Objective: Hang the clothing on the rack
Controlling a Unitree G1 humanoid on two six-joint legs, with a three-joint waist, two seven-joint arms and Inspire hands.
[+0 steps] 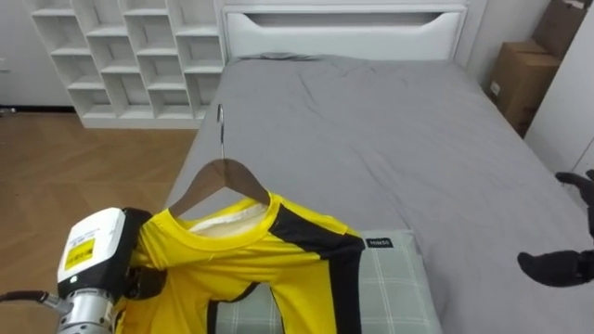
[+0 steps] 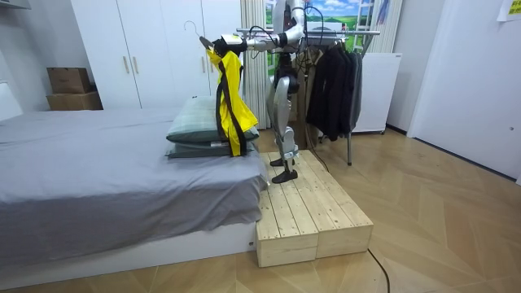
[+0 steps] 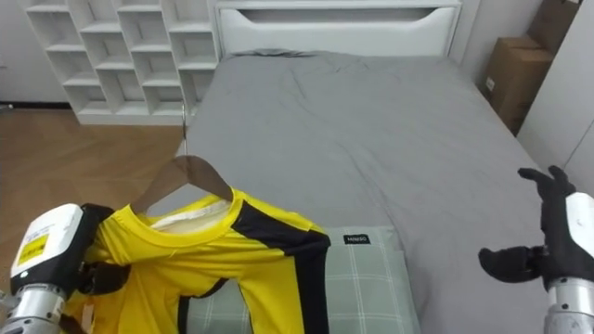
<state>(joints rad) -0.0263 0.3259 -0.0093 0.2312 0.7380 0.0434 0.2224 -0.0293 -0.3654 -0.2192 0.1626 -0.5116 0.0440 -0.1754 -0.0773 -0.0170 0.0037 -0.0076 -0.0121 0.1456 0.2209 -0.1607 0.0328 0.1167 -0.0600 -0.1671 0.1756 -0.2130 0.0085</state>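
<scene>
A yellow shirt with black trim [image 1: 251, 269] hangs on a wooden hanger [image 1: 223, 176] whose metal hook [image 1: 221, 121] points up. My left hand [image 1: 147, 281] is at the lower left, its dark fingers curled round the shirt's shoulder over the hanger's end. It holds the shirt up above the pillows. My right hand [image 1: 557, 267] floats at the right edge over the bed, open, with thumb and fingers spread and nothing in it. In the room view I stand on a wooden platform [image 2: 309, 203] facing the bed, with the shirt [image 2: 228, 98] held out before me.
A grey bed [image 1: 371, 139] stretches ahead, with a green checked pillow [image 1: 394, 288] under the shirt. White cube shelves [image 1: 130, 56] stand far left, cardboard boxes [image 1: 520, 79] far right. Behind me a clothes rack [image 2: 326, 34] carries dark garments [image 2: 334, 85].
</scene>
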